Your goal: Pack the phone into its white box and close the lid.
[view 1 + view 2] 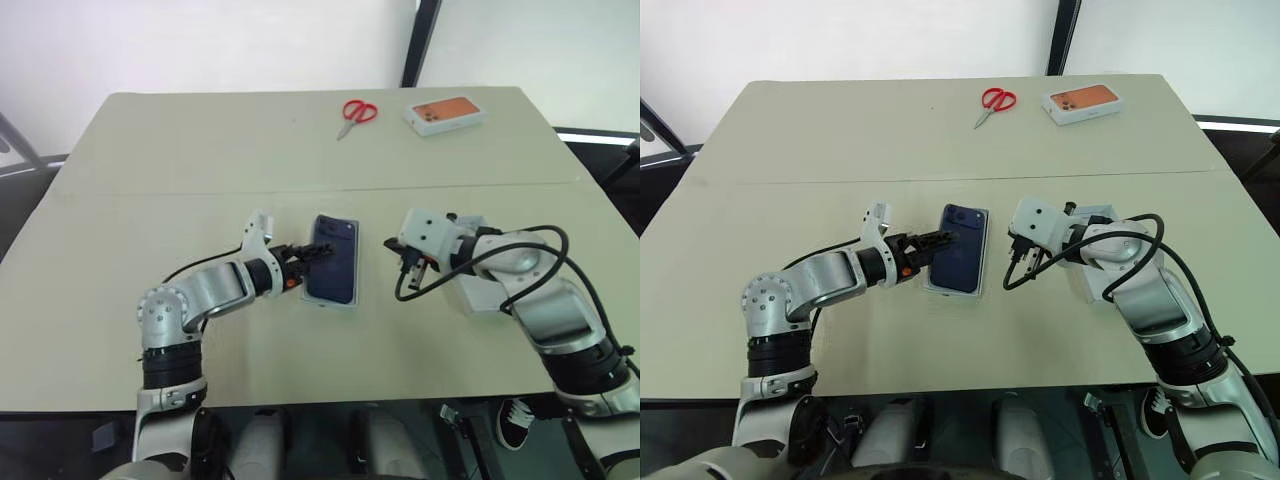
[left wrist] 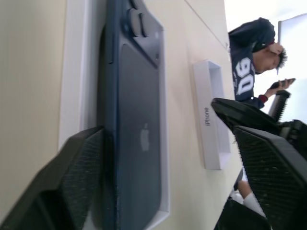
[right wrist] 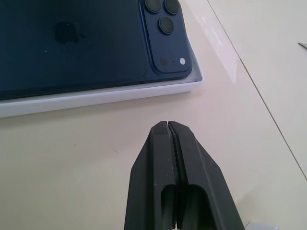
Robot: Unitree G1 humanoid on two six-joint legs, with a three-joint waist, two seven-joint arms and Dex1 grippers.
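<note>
The dark navy phone (image 1: 332,259) lies back up inside the shallow white box (image 1: 333,303) at the middle of the table, with its camera cluster (image 3: 165,28) at the far end. My left gripper (image 1: 320,252) is open at the phone's left long edge. One finger (image 2: 72,177) sits close against that edge and the other finger (image 2: 271,167) stands wide of it. To the right of the box my right gripper (image 3: 168,125) is shut and empty above bare table. The white lid (image 2: 211,115) lies on the table under my right forearm, partly hidden.
Red-handled scissors (image 1: 357,113) and a white box printed with an orange phone (image 1: 446,113) lie at the table's far edge. A seam crosses the tabletop (image 1: 150,300) behind the phone. A seated person in a dark jersey (image 2: 249,67) shows beyond the table.
</note>
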